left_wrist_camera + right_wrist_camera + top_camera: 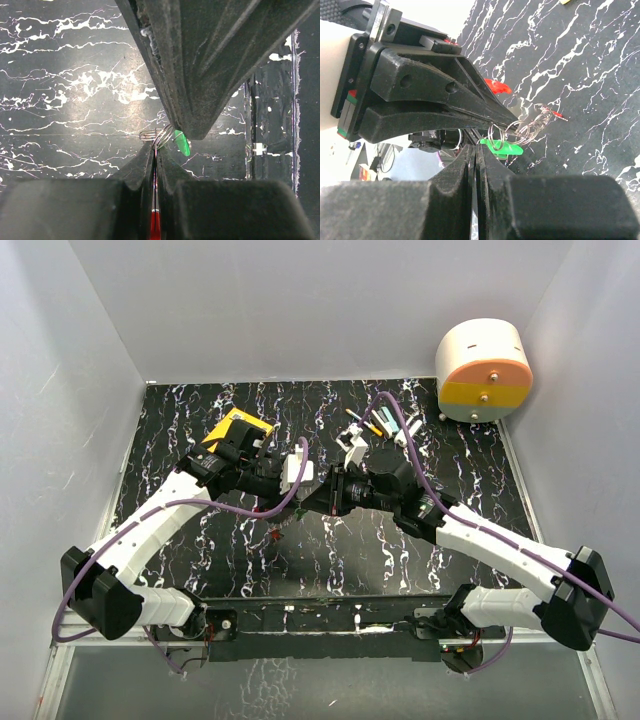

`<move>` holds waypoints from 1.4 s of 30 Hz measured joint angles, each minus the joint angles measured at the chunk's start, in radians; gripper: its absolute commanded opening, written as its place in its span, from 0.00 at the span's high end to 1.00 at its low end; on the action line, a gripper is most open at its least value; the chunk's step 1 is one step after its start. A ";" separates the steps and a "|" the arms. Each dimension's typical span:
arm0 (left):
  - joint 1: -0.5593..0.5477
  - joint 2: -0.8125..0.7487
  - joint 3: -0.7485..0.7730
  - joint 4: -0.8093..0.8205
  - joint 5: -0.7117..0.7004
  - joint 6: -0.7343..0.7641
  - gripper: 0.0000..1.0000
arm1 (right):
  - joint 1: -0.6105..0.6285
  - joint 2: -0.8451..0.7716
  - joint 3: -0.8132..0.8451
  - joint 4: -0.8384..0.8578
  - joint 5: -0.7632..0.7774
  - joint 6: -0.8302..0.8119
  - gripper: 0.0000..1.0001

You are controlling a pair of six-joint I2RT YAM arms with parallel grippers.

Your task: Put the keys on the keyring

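My two grippers meet tip to tip above the middle of the black marbled table [200,570]. My left gripper [156,150] is shut on a thin red key [156,222]; the key's red head also shows in the right wrist view [496,86]. Its tip touches the wire keyring [159,135]. My right gripper [476,148] is shut and pinches the keyring [520,131], from which a small green piece [502,146] hangs. In the top view the left gripper [308,485] and right gripper [326,495] hide the ring. I can make out no whitish-silver key.
A yellow box [235,428] lies behind the left arm. Pens and markers [372,425] lie behind the right arm. A round white and orange container [485,370] stands at the back right. A small red piece [275,535] lies on the table below the grippers.
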 measured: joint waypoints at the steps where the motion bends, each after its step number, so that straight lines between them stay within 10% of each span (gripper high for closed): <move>1: 0.000 0.000 0.000 -0.001 0.000 0.000 1.00 | 0.000 0.001 0.000 -0.002 0.005 0.000 0.92; 42: -0.021 0.000 0.000 -0.010 -0.032 0.004 1.00 | 0.001 0.037 0.046 -0.073 0.075 0.003 0.92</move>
